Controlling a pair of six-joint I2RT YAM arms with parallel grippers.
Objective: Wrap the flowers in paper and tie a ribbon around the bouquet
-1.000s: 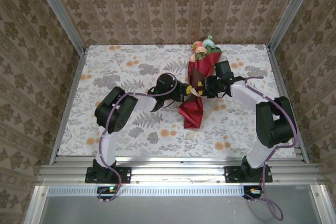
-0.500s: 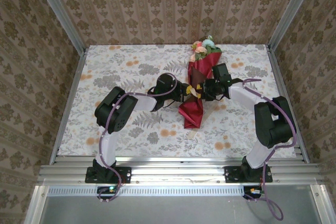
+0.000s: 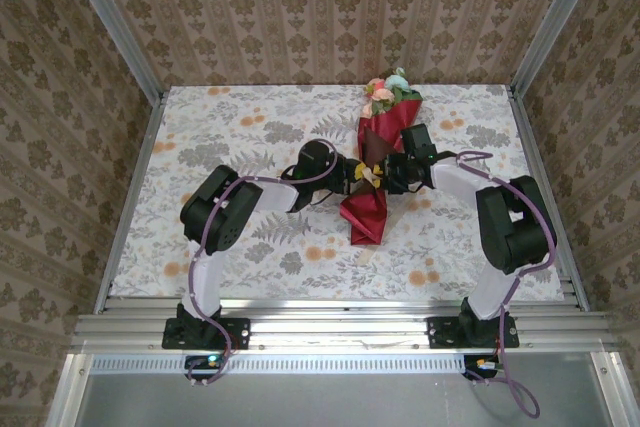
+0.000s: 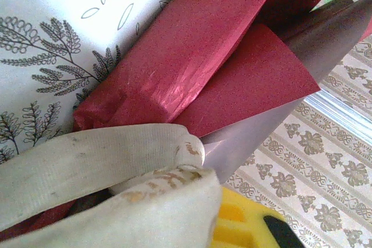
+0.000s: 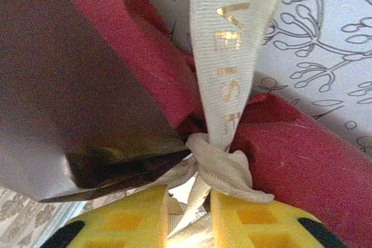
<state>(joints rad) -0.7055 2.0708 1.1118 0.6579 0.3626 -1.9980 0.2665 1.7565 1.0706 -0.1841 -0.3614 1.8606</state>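
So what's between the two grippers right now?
The bouquet, with the ribbon knotted around it. The top view shows the left gripper and right gripper flanking it; the right wrist view shows the knot.

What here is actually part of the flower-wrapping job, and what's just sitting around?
Part of the job: flowers; red paper rolled round them; the bouquet they make; cream ribbon knotted round it.

Just there: floral tablecloth; patterned walls; metal frame.
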